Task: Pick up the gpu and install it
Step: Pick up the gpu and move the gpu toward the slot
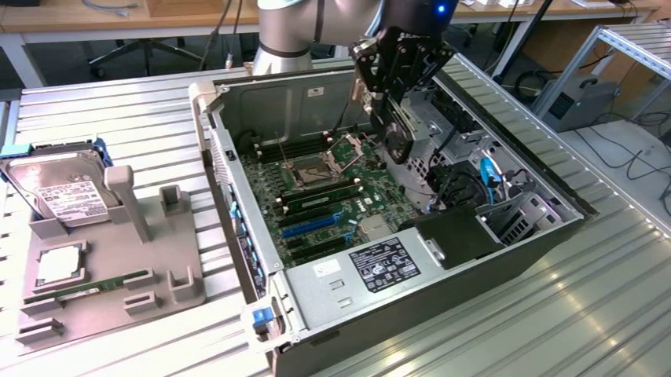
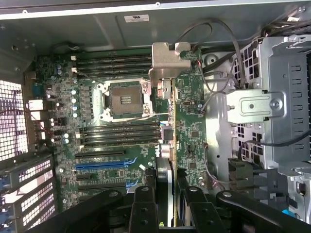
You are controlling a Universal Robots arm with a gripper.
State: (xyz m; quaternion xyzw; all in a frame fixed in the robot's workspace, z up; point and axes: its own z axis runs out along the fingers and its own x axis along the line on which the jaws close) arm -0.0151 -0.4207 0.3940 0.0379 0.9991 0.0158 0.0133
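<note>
Holding thin dark green-black gpu (image 2: 167, 63) edge-on in black gripper (image 2: 167, 194), jaws part-closed on it. Long axis runs crosswise to fingers, silver bracket out to the side, above green motherboard (image 2: 116, 172). Blue expansion slot (image 2: 99, 164) lies off to one side.

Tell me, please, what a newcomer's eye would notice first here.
An open computer case lies in the middle, its green motherboard bare. Above it the black gripper grips the gpu. At the exterior view's left, a hard drive leans in a grey holder.
</note>
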